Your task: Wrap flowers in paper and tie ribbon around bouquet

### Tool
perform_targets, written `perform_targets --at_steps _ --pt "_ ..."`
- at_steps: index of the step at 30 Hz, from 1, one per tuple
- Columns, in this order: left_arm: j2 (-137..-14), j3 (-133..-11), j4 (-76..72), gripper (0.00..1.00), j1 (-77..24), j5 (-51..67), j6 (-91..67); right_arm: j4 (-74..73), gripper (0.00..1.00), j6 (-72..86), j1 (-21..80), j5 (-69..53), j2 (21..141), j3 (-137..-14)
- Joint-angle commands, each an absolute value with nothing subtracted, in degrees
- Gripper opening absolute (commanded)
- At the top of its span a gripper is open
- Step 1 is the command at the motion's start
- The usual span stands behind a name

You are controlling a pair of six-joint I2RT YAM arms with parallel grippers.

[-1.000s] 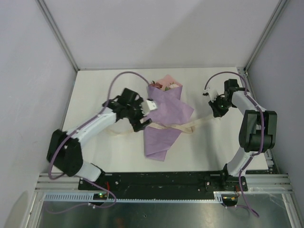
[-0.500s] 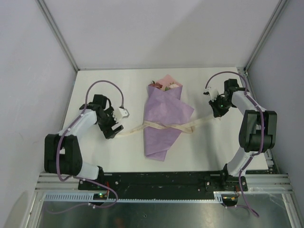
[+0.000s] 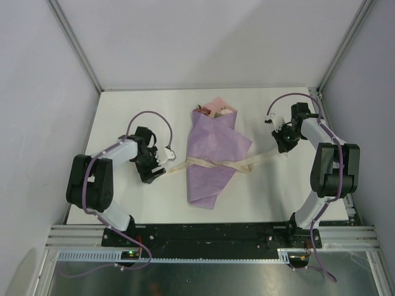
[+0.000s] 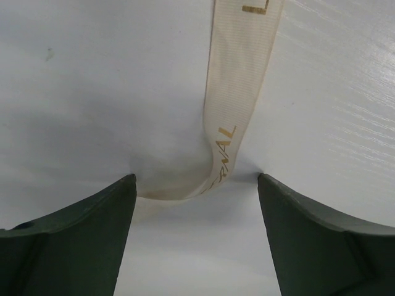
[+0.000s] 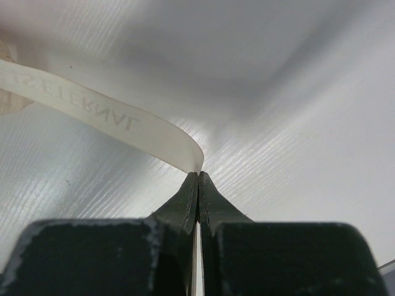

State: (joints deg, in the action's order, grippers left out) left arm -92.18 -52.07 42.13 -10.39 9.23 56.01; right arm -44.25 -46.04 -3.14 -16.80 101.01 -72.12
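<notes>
The bouquet [image 3: 213, 157] lies mid-table, a lilac paper [image 3: 207, 185] cone with the flowers [image 3: 213, 111] at its far end. A cream ribbon [image 3: 213, 163] runs across its waist from left to right. My left gripper [image 3: 162, 164] stands open at the ribbon's left end. In the left wrist view that ribbon [image 4: 237, 92] end curls on the table just ahead of the gap in the gripper [image 4: 196, 180], and neither finger touches it. My right gripper [image 3: 282, 147] is shut on the ribbon's right end. In the right wrist view the strip [image 5: 92, 108] leaves the closed tips of the gripper [image 5: 197, 174] leftward.
The white table [image 3: 123, 111] is walled by grey panels on the left, back and right. A black rail [image 3: 216, 234] with both arm bases runs along the near edge. Purple cables loop above each wrist.
My left arm pulled back leftward from the bouquet, then came in again a little to the right, at the ribbon's left end. The right arm held still.
</notes>
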Motion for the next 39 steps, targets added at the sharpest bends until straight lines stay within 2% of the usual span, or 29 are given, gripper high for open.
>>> perform_targets --at_steps 1,4,12,13,21,27,34,39 --pt "-93.94 -53.47 39.39 0.80 -11.29 6.86 58.03 -44.80 0.00 -45.86 -3.16 -15.78 100.09 -73.92" --pt "-94.43 -54.17 39.98 0.65 -11.90 6.07 58.27 -44.94 0.00 -46.29 -3.24 -15.58 100.28 -73.96" --pt "-95.60 -55.76 40.47 0.07 -12.05 4.87 56.11 -45.65 0.00 -46.95 -3.27 -15.34 100.28 -74.25" --pt "-95.70 -56.23 40.45 0.04 -11.91 4.77 55.35 -45.76 0.00 -47.08 -3.31 -15.14 100.19 -74.30" --pt "-92.45 -68.48 41.76 0.00 -2.06 8.61 43.52 -47.95 0.00 -49.47 -7.49 -12.59 97.88 -75.04" --pt "-96.55 -81.79 43.39 0.00 6.01 8.15 36.06 -48.15 0.00 -52.41 -12.77 -9.57 97.21 -75.96" --pt "-102.66 -87.21 44.27 0.00 12.00 5.58 32.01 -47.30 0.00 -55.59 -19.64 -6.96 98.39 -76.02" --pt "-104.17 -86.87 45.12 0.00 12.63 8.05 31.75 -47.11 0.00 -54.78 -20.33 -7.85 99.79 -76.03"
